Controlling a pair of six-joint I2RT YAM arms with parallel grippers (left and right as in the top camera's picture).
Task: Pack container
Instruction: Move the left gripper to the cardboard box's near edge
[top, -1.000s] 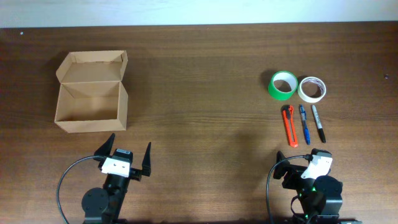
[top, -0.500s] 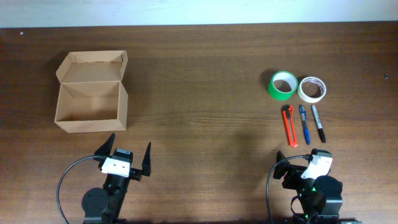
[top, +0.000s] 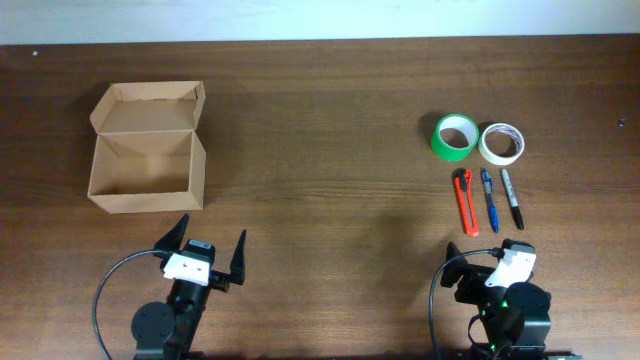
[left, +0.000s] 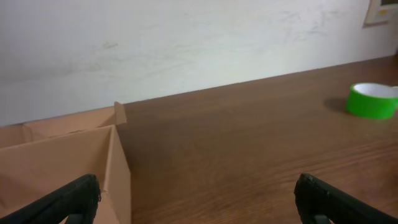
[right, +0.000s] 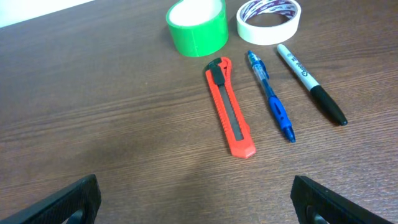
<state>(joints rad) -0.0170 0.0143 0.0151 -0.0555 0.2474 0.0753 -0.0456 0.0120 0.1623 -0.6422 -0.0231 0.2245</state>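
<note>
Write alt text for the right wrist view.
An orange box cutter, a blue pen and a black marker lie side by side on a wooden table, with a green tape roll and a white tape roll beyond them. The open right gripper frames the bottom edge, empty.

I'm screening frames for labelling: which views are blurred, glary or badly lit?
Overhead: sharp, evenly lit, no harsh glare on the table. Left wrist: slightly soft, the near container and the far green tape roll both fuzzy. Right wrist: crisp on the orange cutter, mild sheen on the table.
</note>
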